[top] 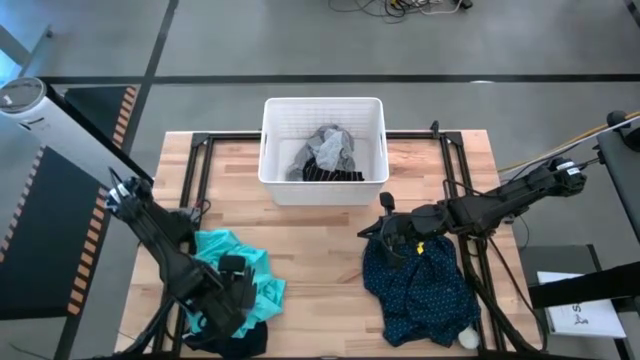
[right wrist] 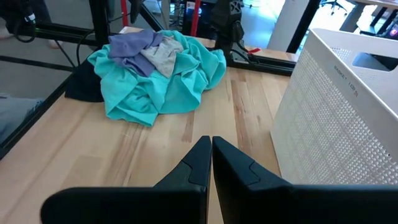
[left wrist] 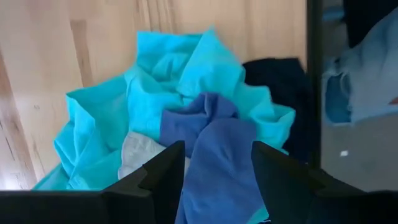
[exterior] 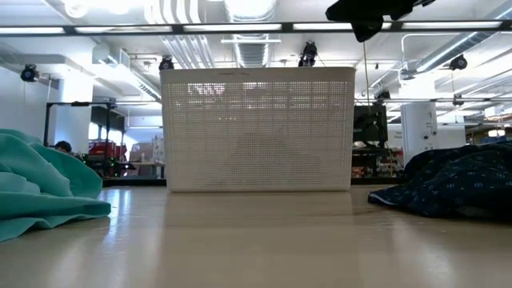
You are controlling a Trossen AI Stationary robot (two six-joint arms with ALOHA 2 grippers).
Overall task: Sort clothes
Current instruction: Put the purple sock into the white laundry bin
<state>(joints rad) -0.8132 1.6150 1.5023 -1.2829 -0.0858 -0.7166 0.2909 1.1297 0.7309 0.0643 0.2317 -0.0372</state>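
A teal shirt lies bunched on the table's near left, with a purple piece and a grey piece on top of it. Dark shorts lie beside it at the near edge. My left gripper is open just above this pile, one finger on each side of the purple piece. A navy white-dotted garment lies on the near right. My right gripper is shut and empty, above the table at that garment's far left corner. Grey pieces and black striped socks lie in the white basket. My left gripper has its open fingers on either side of the purple piece's near end, coming from nearly straight above. I cannot tell whether they touch it. The piece lies slack on the teal shirt.
The white basket stands at the table's far middle. Bare wood lies between the two piles. A small white item sits at the navy garment's near right corner. Black frame rails run along the table's sides.
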